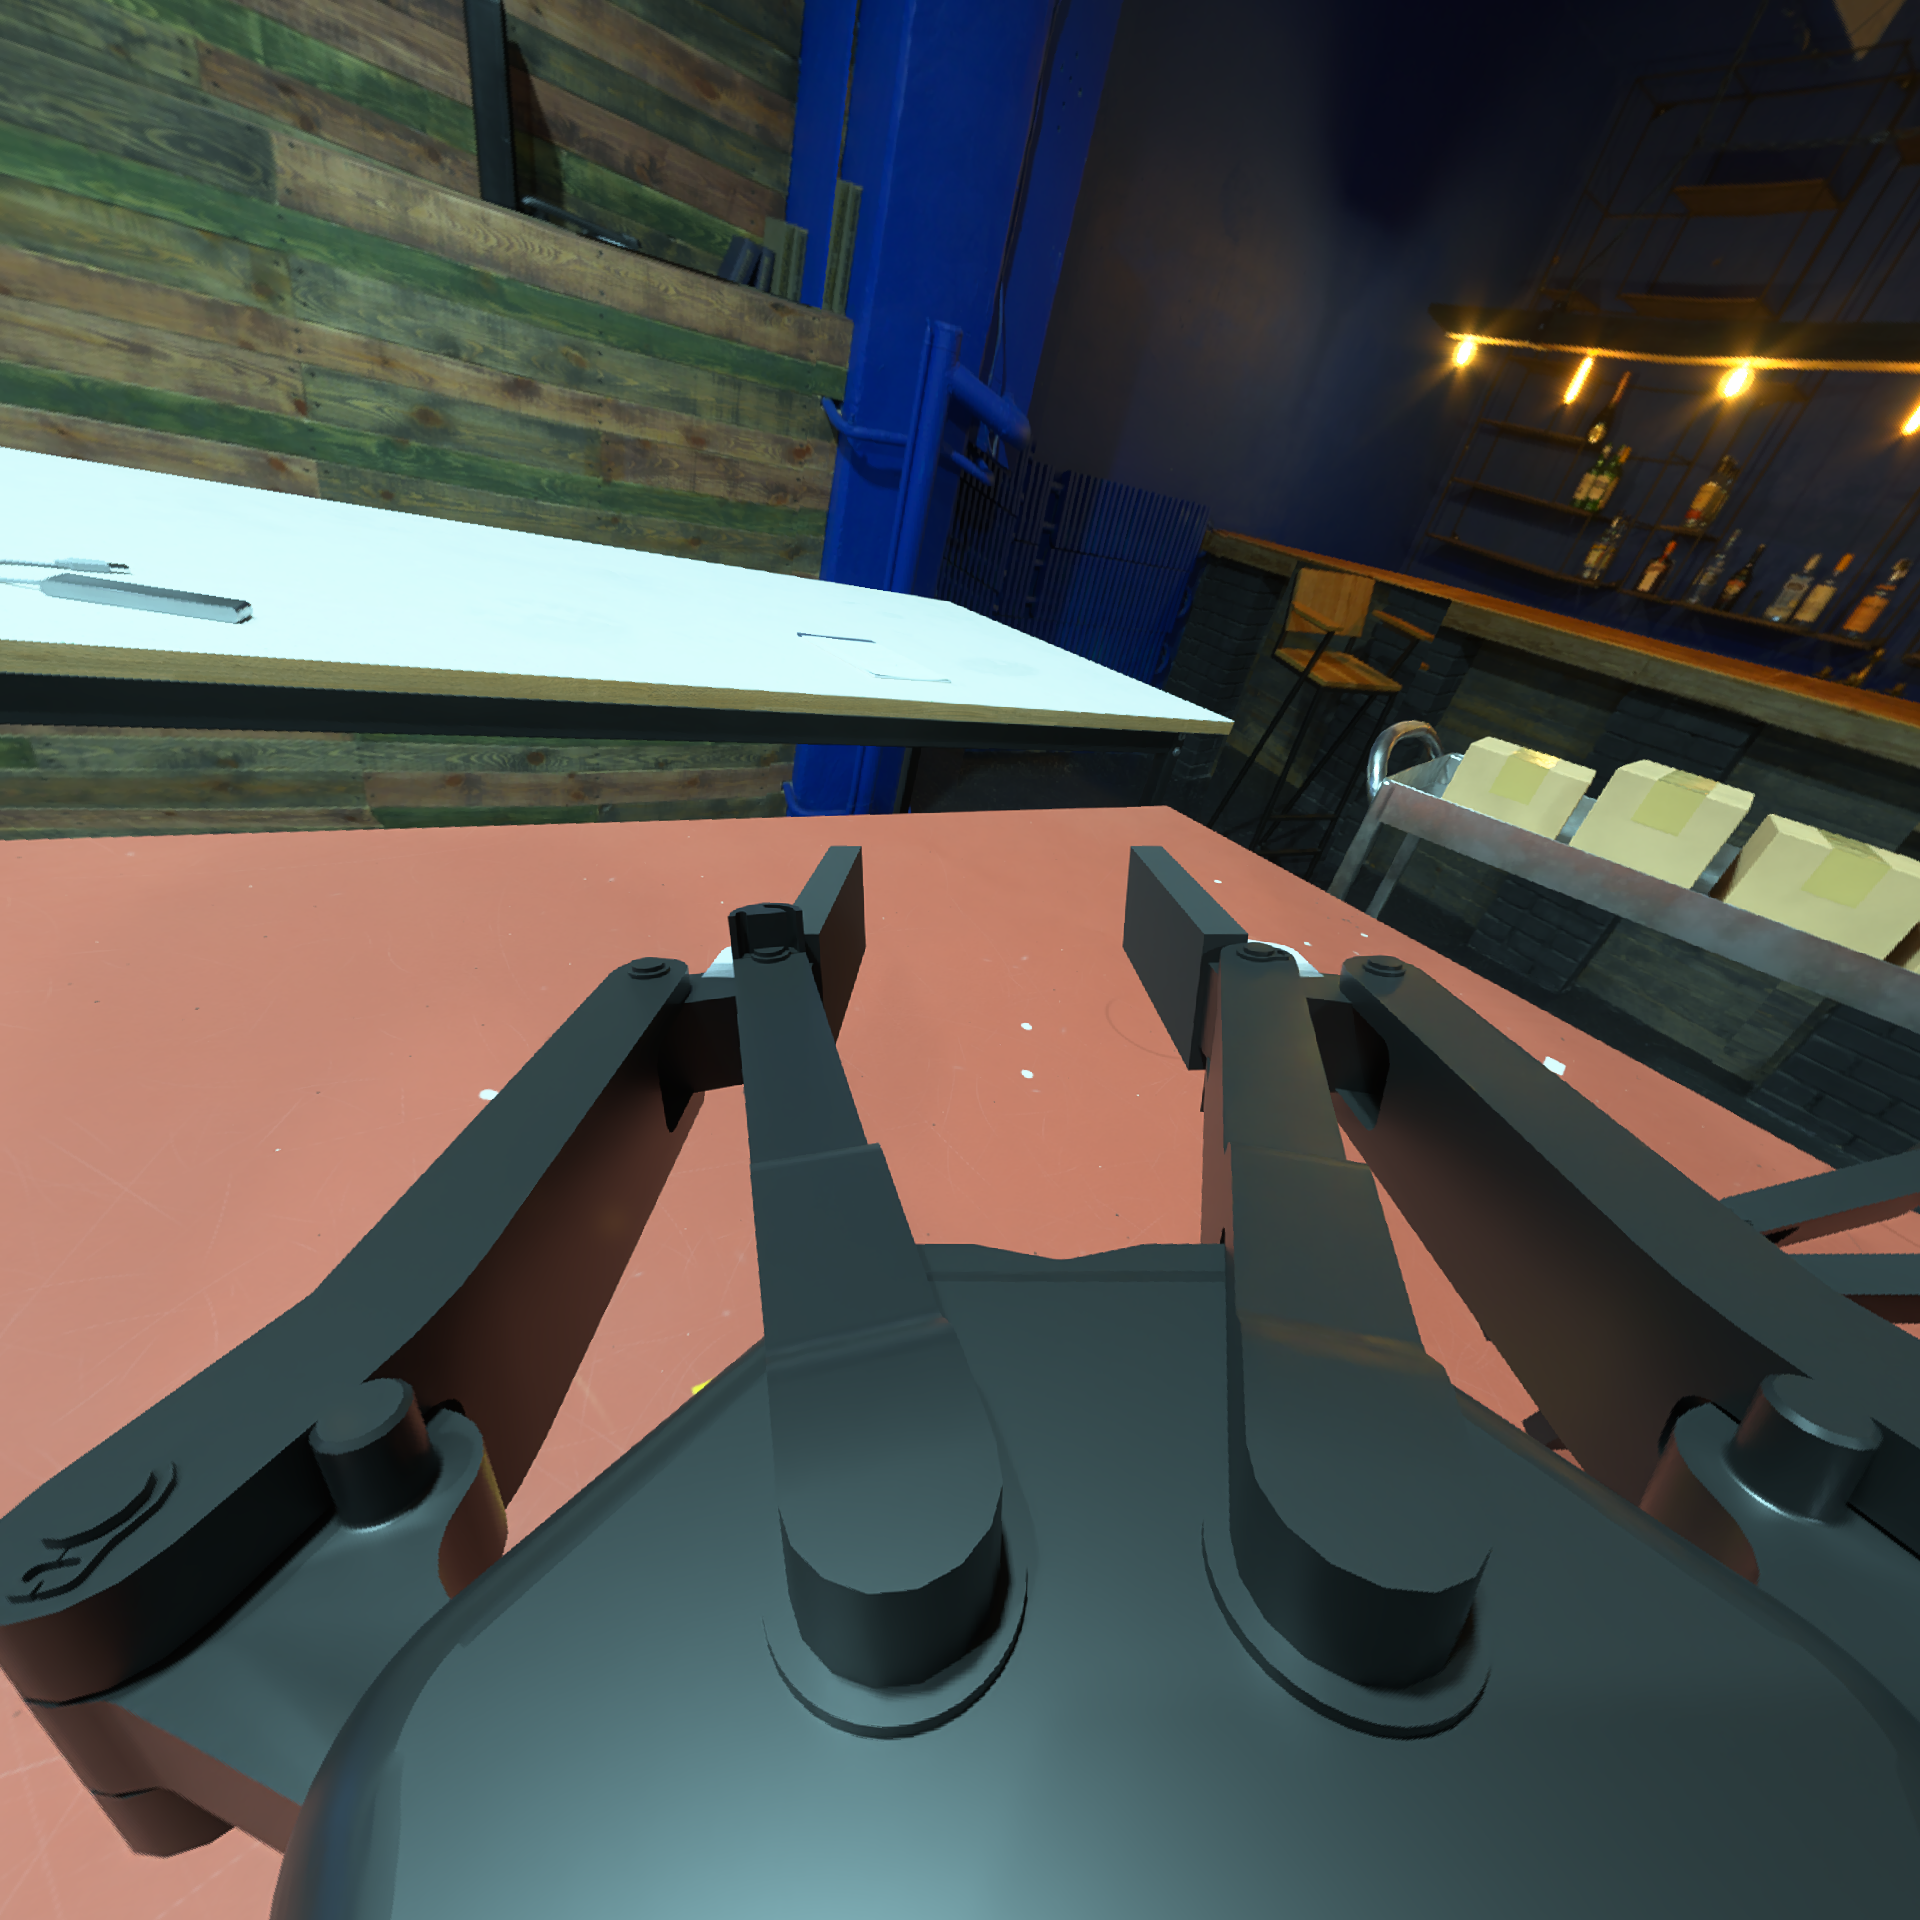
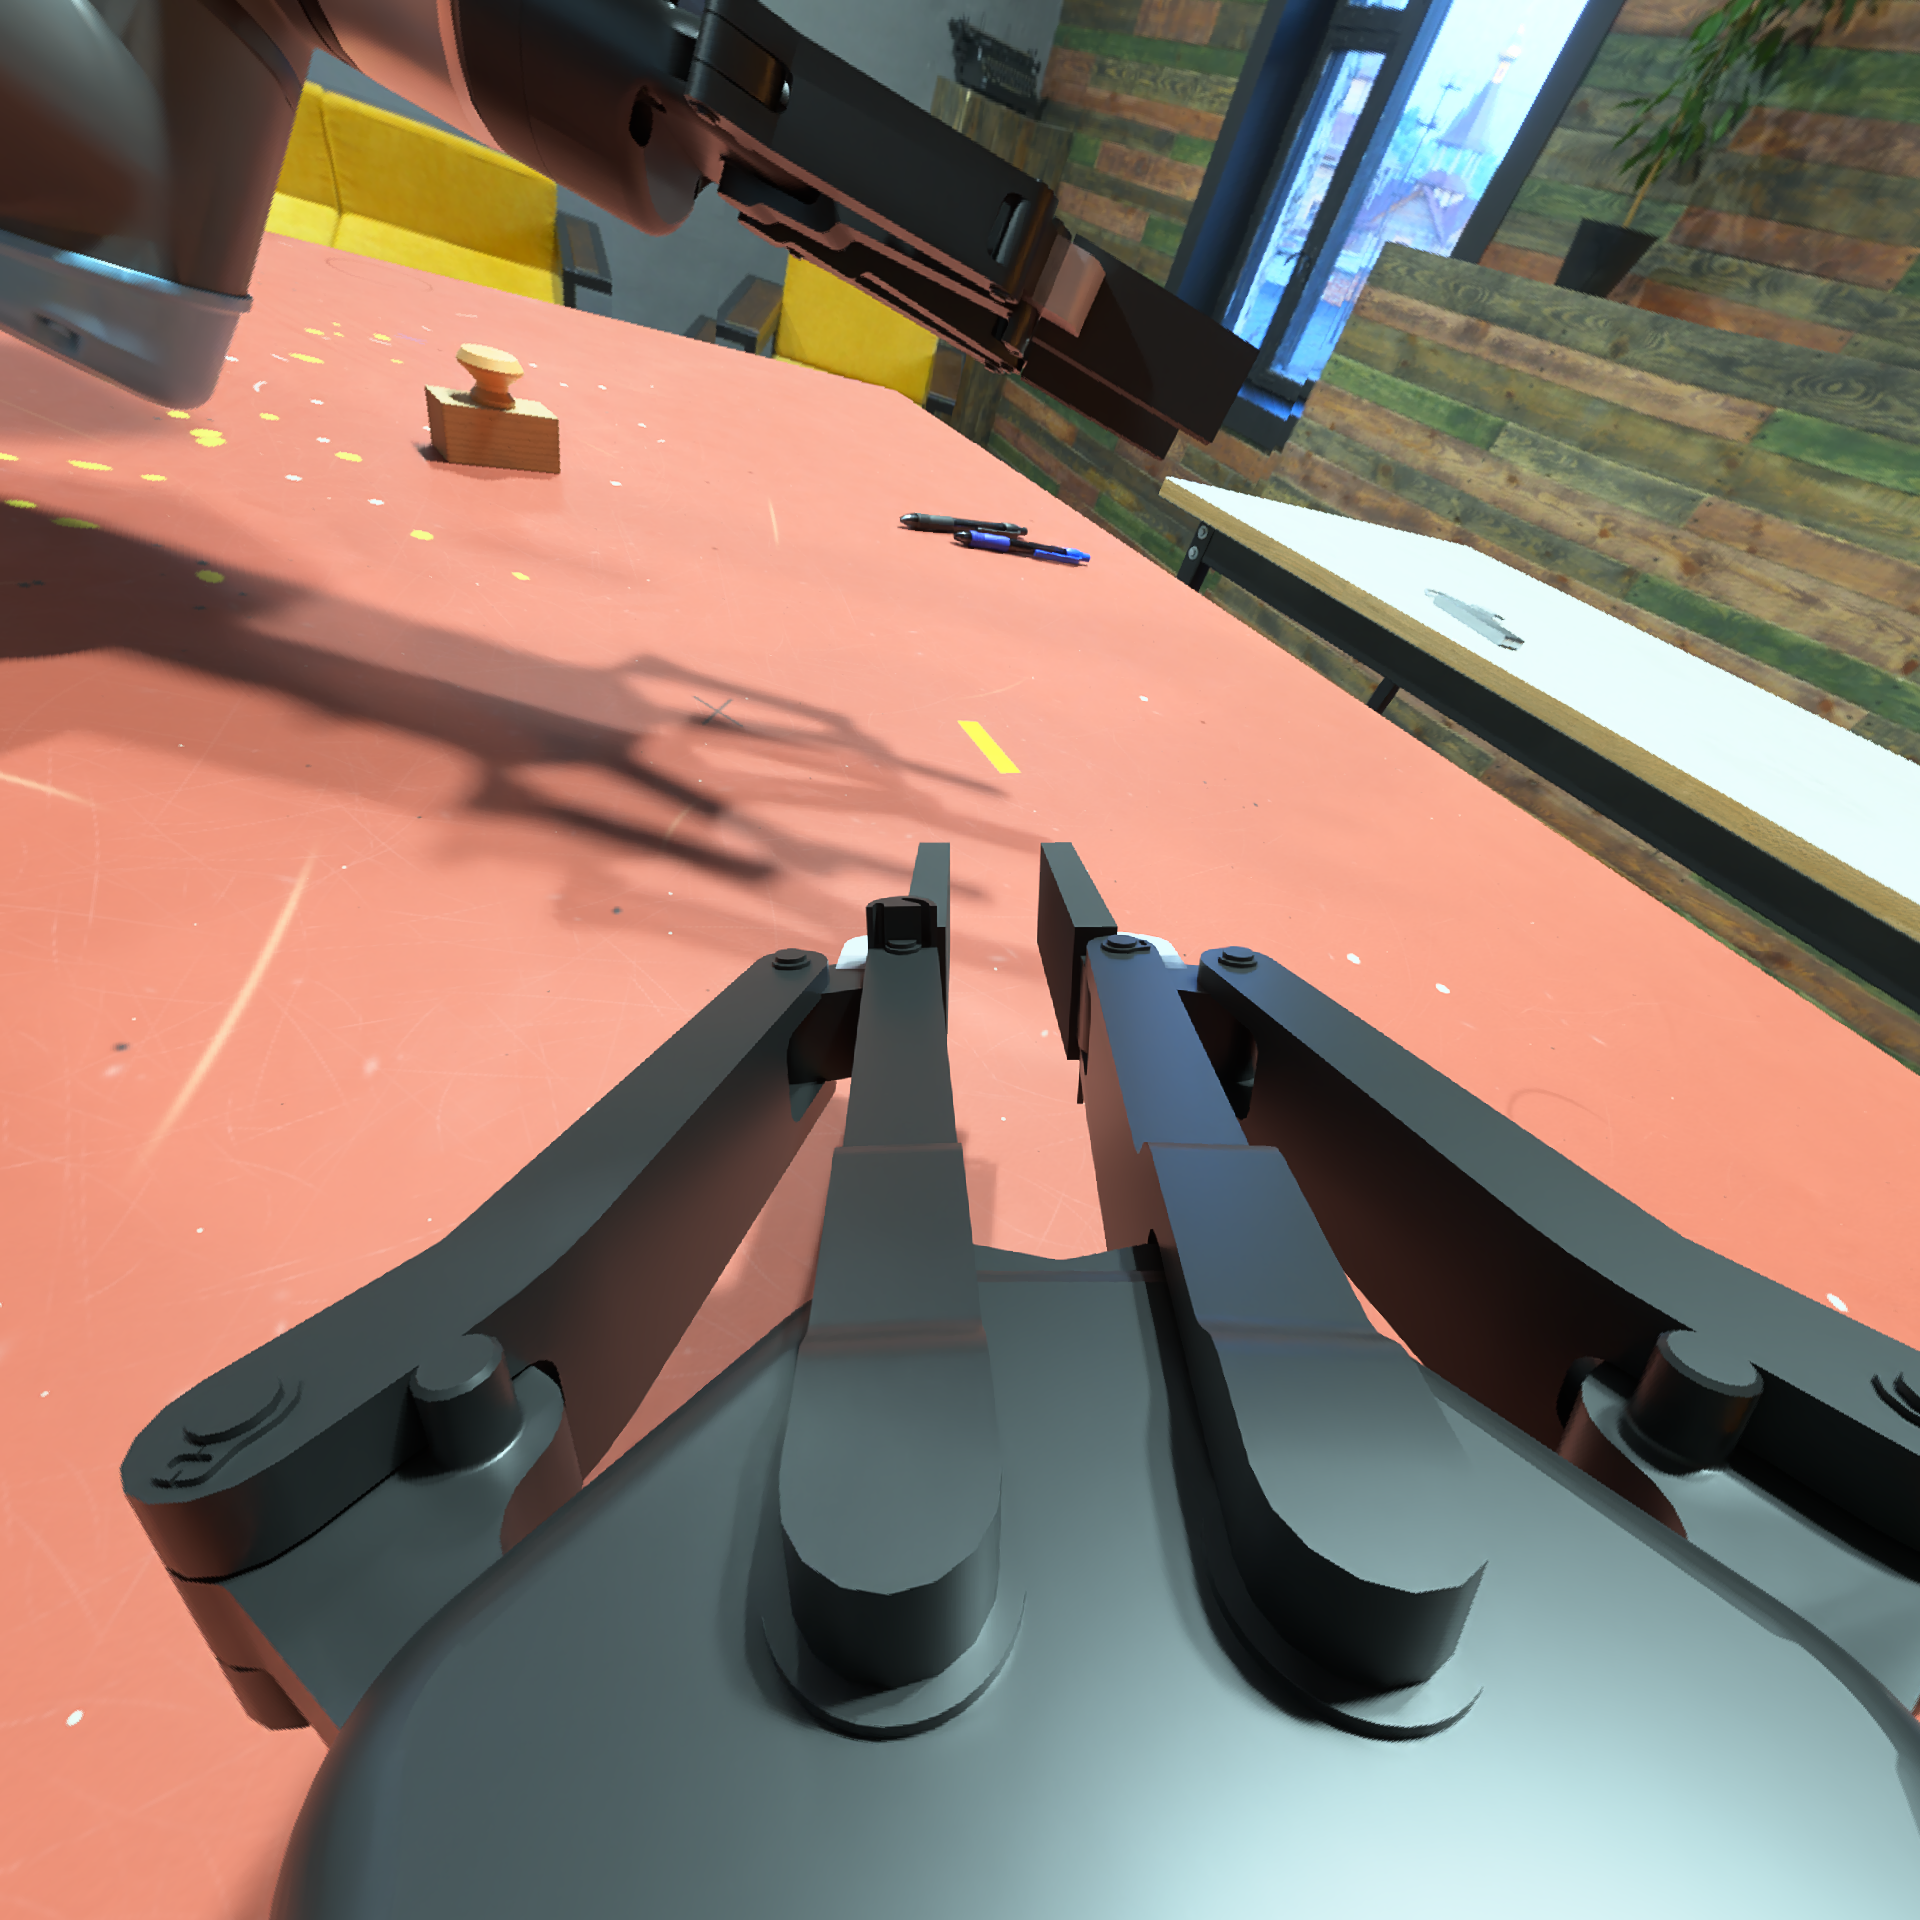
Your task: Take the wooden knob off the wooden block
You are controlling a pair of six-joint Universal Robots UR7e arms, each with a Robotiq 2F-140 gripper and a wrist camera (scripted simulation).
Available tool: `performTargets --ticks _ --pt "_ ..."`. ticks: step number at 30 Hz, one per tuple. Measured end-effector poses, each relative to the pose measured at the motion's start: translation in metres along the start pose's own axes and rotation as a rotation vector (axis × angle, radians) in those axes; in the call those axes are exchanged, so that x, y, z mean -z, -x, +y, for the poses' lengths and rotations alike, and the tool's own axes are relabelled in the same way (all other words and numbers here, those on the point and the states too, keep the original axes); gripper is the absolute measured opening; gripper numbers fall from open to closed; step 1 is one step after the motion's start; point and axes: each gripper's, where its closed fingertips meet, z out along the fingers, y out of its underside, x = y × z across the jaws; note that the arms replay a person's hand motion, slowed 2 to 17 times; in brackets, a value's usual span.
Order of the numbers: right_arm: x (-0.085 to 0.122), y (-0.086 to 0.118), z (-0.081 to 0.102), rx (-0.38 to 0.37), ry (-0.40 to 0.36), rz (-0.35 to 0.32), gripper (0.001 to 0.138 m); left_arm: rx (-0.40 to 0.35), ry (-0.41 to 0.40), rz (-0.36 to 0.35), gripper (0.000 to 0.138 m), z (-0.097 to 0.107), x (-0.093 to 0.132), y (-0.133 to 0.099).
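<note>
Salmon table (image 2: 1247,727): knobbed wooden block (image 2: 494,424) far beyond right end effector (image 2: 995,883).

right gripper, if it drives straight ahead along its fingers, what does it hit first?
Probably the red tabletop: the right gripper points low across bare surface. The pens lie beyond, though depth is unclear.

Grey tool (image 1: 145,600) cut by left edge; block (image 2: 494,426) base partly shadowed.
</note>
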Motion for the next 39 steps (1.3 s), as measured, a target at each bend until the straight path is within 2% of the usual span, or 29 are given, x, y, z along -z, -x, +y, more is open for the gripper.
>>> performTargets --ticks 39 --pt "0.008 -0.001 -0.017 0.026 -0.084 0.019 0.025 0.019 -0.08 -0.03 0.066 -0.029 0.03 0.006"
